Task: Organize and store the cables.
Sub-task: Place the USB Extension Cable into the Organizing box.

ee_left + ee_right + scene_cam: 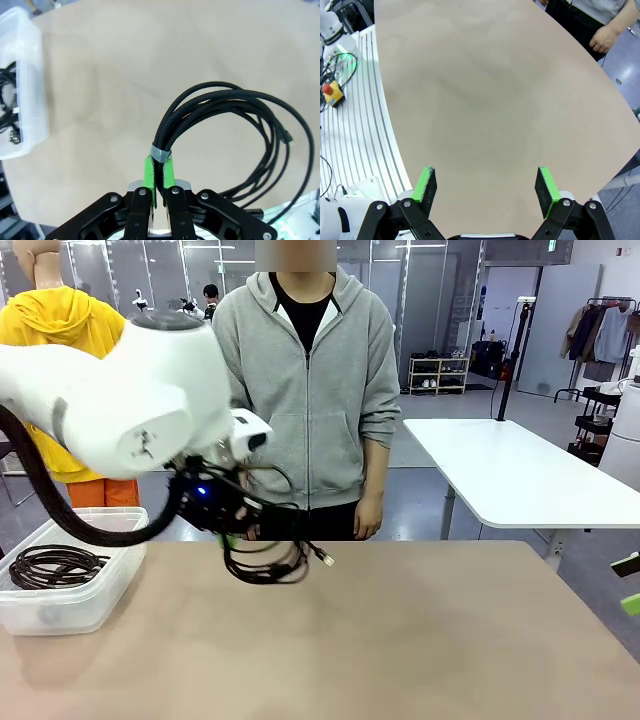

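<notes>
While the right gripper [487, 192] was kept idle with fingers apart, a coiled cable [235, 140] was pinched at its tie by the left gripper [159, 187], lifted right of the bin [70, 590], apparently for storing there with another coil [52, 565].

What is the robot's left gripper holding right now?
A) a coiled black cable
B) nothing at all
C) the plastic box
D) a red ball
A: the left gripper has its green pads pinched shut on a coiled black cable, and in the front view that cable hangs above the table, to the right of the clear bin that already holds another cable.
</notes>
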